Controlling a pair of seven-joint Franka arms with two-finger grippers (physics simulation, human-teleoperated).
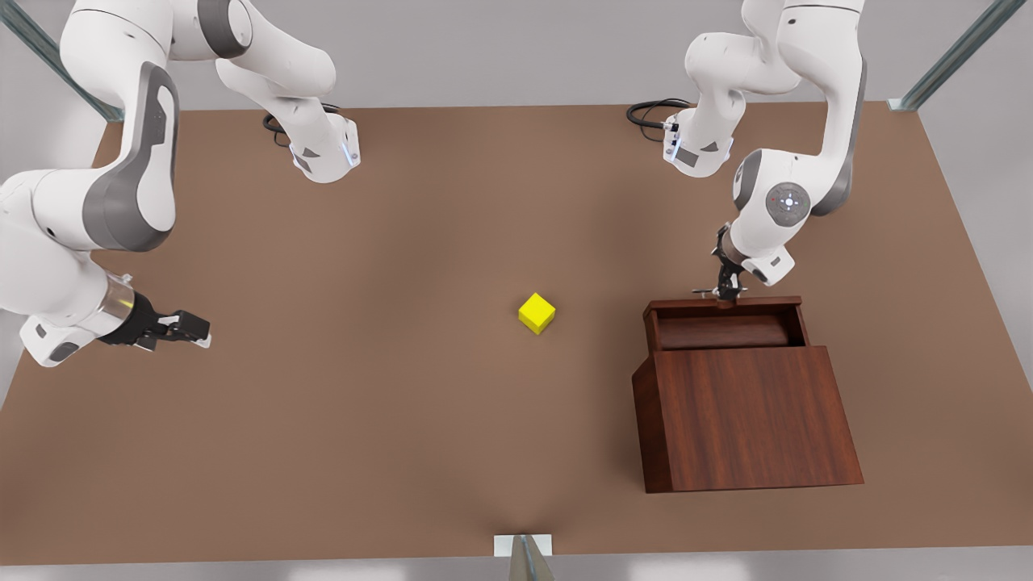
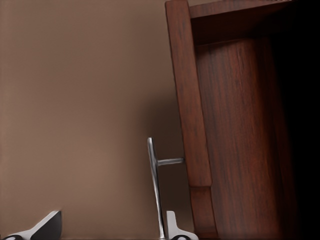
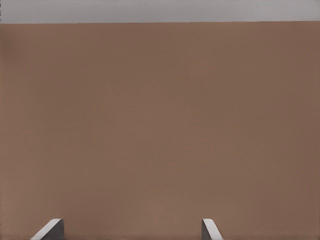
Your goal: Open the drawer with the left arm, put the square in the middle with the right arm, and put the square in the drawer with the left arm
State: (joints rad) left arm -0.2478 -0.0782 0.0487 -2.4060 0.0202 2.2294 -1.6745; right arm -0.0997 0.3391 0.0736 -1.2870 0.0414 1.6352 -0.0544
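Silver handle [image 2: 155, 190] between spread fingers of left gripper [image 2: 112, 227], uncaught.

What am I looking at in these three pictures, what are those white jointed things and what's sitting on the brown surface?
They are two white robot arms, each ending in a black two-finger tool. The front view looks down on a brown table; the other two come from cameras on each wrist. The left tool is open, its fingers either side of the thin silver bar handle of the dark reddish-brown wooden drawer, which is pulled out. The right tool waits open, holding nothing. A small yellow cube lies mid-table.
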